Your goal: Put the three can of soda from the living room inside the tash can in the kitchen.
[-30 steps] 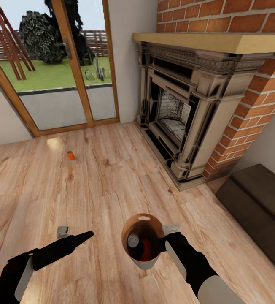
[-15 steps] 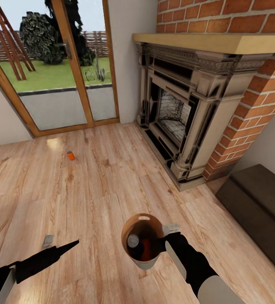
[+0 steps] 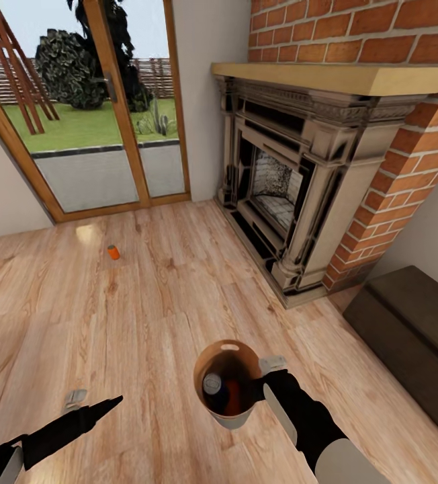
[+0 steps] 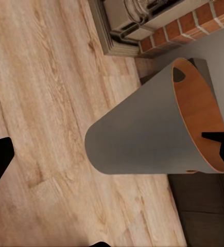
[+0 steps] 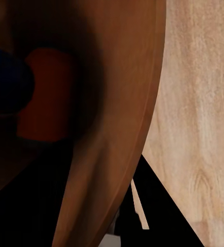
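Observation:
My right gripper [image 3: 262,375] is shut on the rim of the tash can [image 3: 236,420], holding the pale grey bin with its brown inside above the wood floor. Inside it stand a dark blue can of soda with a silver top [image 3: 212,384] and an orange one [image 3: 233,398]; the right wrist view shows the same orange can [image 5: 45,103] and blue can [image 5: 3,82]. A second orange can [image 3: 113,252] stands alone on the floor near the glass doors. My left gripper [image 3: 97,400] hangs open and holds nothing, left of the bin [image 4: 142,134].
A red-brick fireplace [image 3: 293,181] with a pale mantel fills the right back. Wood-framed glass doors [image 3: 91,114] to a garden stand at the back left. A dark low bench [image 3: 414,329] lies along the right wall. Pale wood floor [image 3: 165,302] stretches between them.
My left arm has drawn back to the left and toward me. The bin and right gripper kept their place. The camera tilted slightly.

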Controlling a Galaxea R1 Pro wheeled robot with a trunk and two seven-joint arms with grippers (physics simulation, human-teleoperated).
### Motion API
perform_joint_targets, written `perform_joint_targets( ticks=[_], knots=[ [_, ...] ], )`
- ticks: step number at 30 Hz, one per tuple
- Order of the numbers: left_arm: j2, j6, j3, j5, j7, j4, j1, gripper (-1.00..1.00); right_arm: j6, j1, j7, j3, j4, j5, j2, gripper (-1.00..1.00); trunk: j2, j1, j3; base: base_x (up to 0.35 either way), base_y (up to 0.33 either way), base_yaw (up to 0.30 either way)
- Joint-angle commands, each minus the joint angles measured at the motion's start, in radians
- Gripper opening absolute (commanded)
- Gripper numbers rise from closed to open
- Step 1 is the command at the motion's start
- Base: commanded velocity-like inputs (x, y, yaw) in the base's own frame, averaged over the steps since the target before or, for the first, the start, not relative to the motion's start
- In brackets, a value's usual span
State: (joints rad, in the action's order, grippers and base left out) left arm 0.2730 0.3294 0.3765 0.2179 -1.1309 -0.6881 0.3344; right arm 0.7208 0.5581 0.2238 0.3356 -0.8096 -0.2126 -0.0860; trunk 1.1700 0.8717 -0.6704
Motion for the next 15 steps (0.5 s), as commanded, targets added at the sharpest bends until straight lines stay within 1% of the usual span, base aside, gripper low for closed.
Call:
perform_joint_targets(
  ticks=[1, 15],
  knots=[
    [0.000, -0.001, 0.000, 0.000, 0.000, 0.001, 0.000, 1.00, -0.002, 0.000, 0.000, 0.000, 0.000, -0.007, 0.000, -1.00, 0.000, 0.000, 0.002, 0.000, 0.000, 0.000],
    [-0.001, -0.006, 0.000, 0.000, 0.002, 0.004, 0.000, 1.00, -0.003, 0.000, 0.000, 0.000, 0.000, -0.007, -0.001, -1.00, 0.000, 0.000, 0.025, 0.000, 0.000, 0.000]
  ],
)
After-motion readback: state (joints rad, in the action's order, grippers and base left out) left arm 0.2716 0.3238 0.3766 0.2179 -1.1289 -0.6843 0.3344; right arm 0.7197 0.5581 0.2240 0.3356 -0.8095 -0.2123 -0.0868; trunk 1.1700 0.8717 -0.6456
